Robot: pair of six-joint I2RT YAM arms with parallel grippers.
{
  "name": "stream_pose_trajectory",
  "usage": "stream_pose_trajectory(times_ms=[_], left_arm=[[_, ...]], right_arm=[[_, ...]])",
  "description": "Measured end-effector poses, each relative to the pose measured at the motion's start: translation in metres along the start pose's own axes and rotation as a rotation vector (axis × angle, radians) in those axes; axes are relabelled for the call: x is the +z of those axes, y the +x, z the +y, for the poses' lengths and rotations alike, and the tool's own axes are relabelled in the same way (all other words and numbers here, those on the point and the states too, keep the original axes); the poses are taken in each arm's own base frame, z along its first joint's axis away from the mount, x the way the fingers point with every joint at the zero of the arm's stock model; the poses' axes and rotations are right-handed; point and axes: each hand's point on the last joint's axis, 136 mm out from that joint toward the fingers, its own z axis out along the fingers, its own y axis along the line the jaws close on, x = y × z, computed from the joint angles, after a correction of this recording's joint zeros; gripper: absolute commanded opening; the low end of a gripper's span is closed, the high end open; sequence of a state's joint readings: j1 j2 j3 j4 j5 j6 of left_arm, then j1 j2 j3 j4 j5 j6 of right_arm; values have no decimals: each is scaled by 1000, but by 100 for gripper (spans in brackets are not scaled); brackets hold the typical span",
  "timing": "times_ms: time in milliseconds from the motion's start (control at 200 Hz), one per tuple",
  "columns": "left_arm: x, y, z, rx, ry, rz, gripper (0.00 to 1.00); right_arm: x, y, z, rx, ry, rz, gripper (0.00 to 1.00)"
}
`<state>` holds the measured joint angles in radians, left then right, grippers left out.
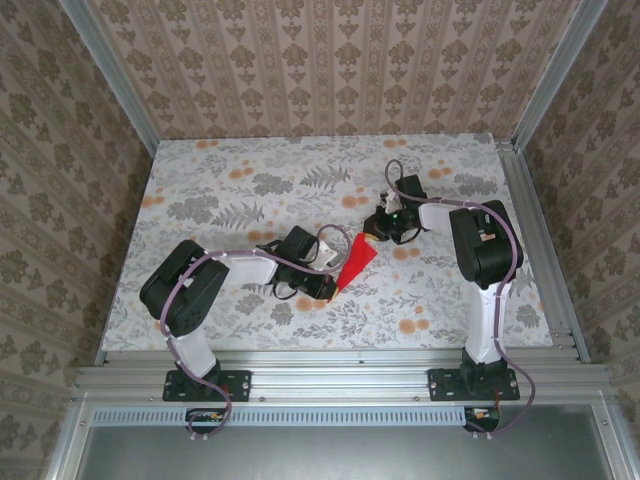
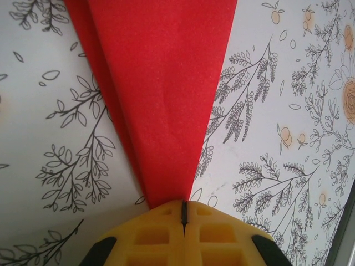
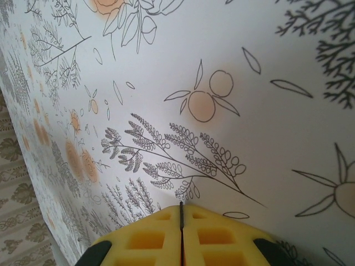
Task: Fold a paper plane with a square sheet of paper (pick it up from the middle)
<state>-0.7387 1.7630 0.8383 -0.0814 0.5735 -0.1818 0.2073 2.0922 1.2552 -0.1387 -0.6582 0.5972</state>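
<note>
From above, the paper plane [image 1: 356, 262] lies on the flowered tabletop [image 1: 230, 190] a little right of the middle. It is a narrow red dart, with its sharp point aimed near-left and its wider end far-right. The left tool [image 1: 330, 288] sits at that point, its arm reaching in from the near left. The right tool [image 1: 377, 233] sits at the wide far end, its arm bent in from the right. Both tools are low to the tabletop. In the left wrist view, the left tool [image 2: 183, 204] has its yellow pads pressed together, with only a thin dark seam between them. The paper plane [image 2: 161, 83] narrows down from the top of the picture until its tip meets the front edge of the pads. I cannot tell whether the tip is pinched or only touched. A second red layer shows along the left edge of the paper, and the tabletop [image 2: 277, 166] lies on either side. In the right wrist view, the right tool [image 3: 181, 206] is slightly open, with a narrow gap between its pads. It holds nothing and is close over the printed leaves and orange blossoms of the tabletop [image 3: 249, 111].
</note>
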Motion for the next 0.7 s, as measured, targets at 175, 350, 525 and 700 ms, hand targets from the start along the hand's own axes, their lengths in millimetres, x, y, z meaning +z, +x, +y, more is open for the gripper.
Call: stream_pose_trajectory(times_ms=[175,350,525,700], left_arm=[[-1,1,-2,-9,-9,23,9],[-1,1,-7,-14,-24,49,21],[-10,-13,-18,6,-49,36,31],[-28,-36,-32,53,-96,-25,37]], right_arm=[[-15,0,5,-14,8,-34,18],[-48,10,26,-59,-16,-78,28],[-67,28,33,-82,-24,-90,37],[-71,49,22,-64,-9,-69,41]])
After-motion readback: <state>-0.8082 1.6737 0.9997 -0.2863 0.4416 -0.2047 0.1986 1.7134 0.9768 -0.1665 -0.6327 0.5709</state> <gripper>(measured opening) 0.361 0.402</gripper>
